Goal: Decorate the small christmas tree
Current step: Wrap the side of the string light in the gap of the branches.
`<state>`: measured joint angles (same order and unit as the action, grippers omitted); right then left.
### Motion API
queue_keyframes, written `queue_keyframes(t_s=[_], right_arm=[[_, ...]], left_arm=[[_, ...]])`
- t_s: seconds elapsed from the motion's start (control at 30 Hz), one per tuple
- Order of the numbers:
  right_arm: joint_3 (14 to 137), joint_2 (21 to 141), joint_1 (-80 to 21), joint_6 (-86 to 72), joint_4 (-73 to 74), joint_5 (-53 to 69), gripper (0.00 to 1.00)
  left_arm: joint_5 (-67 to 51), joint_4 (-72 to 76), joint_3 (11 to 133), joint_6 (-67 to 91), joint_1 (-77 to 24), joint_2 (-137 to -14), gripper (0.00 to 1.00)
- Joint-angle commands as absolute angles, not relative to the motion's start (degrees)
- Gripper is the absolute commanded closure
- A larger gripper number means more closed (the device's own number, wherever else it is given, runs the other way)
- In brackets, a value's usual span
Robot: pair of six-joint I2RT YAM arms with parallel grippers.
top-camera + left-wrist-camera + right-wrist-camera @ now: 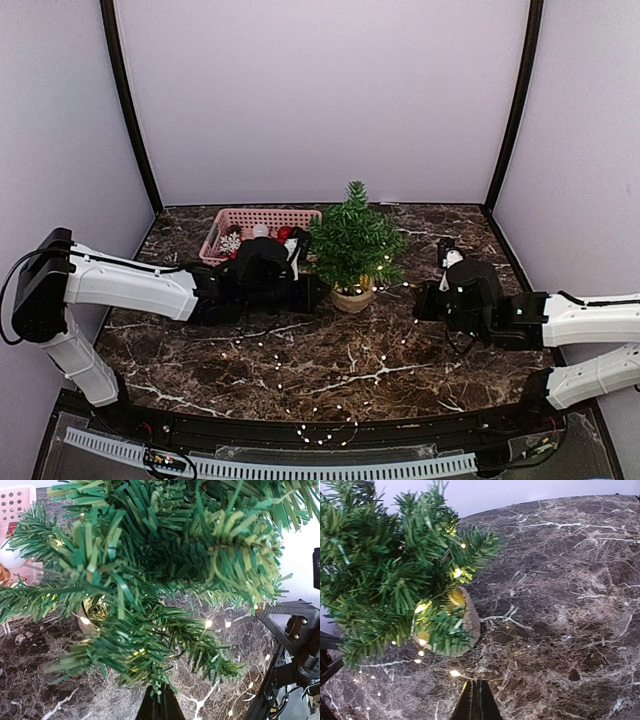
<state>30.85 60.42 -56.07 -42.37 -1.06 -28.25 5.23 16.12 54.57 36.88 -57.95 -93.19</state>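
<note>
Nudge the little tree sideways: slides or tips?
Probably tips: the small christmas tree is bushy and much wider than its round pot. Branches likely flex rather than push back. The light string running into it may drag.

The bench [400, 350] looks like polished dark brown marble, smooth, with white veins. The small christmas tree [355, 240] has flat plastic needles in two greens, faintly shiny, and its pot [470, 622] is tan with a coarse, matt surface. The pink basket [262, 216] is perforated plastic. The arm shells [130, 285] are smooth white plastic, their joints matt black.
</note>
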Motion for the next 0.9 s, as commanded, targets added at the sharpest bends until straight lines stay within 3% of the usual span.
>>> queue_keyframes(t_s=[0.0,0.13,0.37,0.53,0.87], right_arm=[[30.37,60.52,-54.34,-43.27,-0.72,-31.07,1.00],[30.92,60.32,-54.31,-39.14,-2.01,-27.00,1.00],[31.59,57.31,-56.35,-29.17,-3.69,-5.52,1.00],[37.25,61.66,-61.12,-28.00,-1.30,0.83,1.00],[50.29,75.65,-65.66,-30.49,-4.80,-12.83,1.00]], left_arm=[[6.39,14.78,52.57,36.64,-57.38,-89.13,1.00],[3.58,14.51,52.99,35.82,-56.58,-90.16,1.00],[0.87,15.05,54.81,35.64,-56.34,-93.06,1.00],[0.99,15.12,54.78,35.55,-56.26,-93.27,1.00],[0.74,15.95,54.04,35.86,-56.16,-93.30,1.00]])
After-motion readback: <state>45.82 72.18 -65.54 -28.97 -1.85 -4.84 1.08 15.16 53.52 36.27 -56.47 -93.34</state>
